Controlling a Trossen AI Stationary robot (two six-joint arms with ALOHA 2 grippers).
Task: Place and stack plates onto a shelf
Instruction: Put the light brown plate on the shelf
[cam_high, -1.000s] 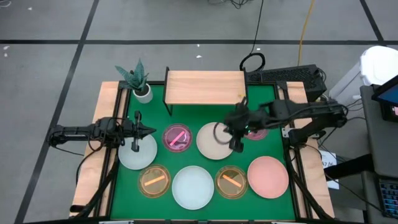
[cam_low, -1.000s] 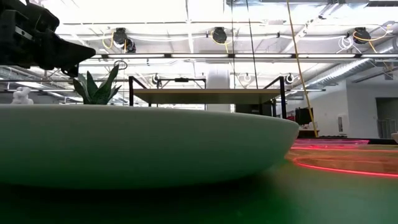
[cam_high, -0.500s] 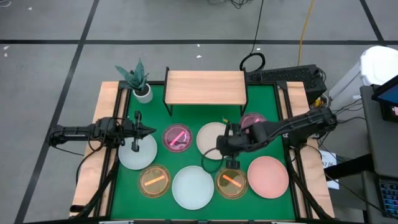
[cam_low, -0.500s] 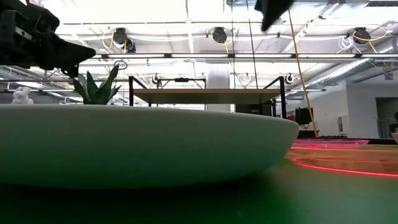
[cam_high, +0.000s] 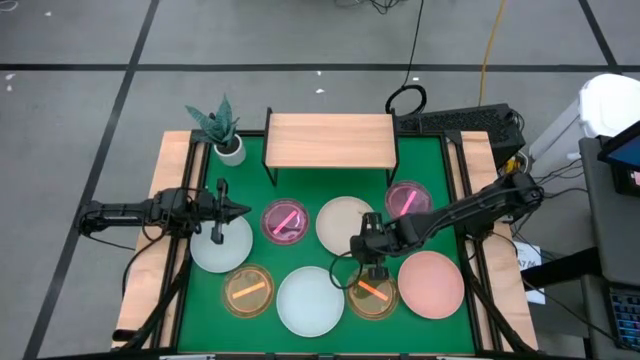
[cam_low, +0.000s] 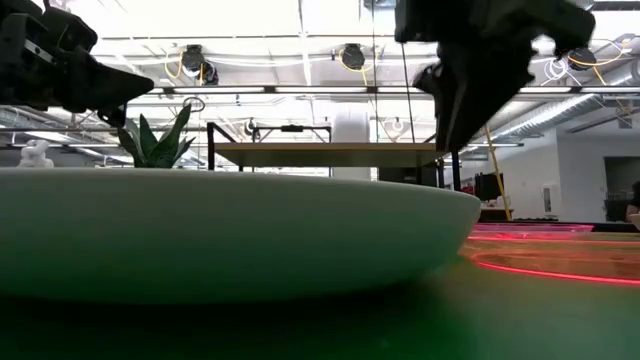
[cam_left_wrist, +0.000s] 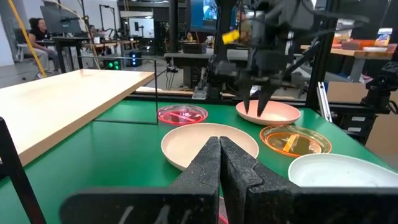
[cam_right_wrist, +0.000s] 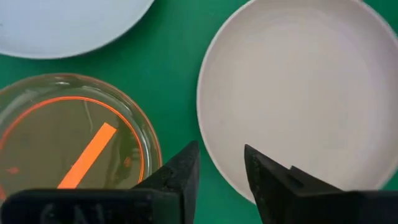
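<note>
Robotics lab or workshop — exposed ceiling ducts, desks with monitors, cable-strewn concrete floor

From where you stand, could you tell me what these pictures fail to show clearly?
- Low view: a big pale plate right at the camera hides almost the whole table.
- Low view: the shelf's top surface is seen edge-on only.
- High view: the right claw covers part of the amber plate.
</note>
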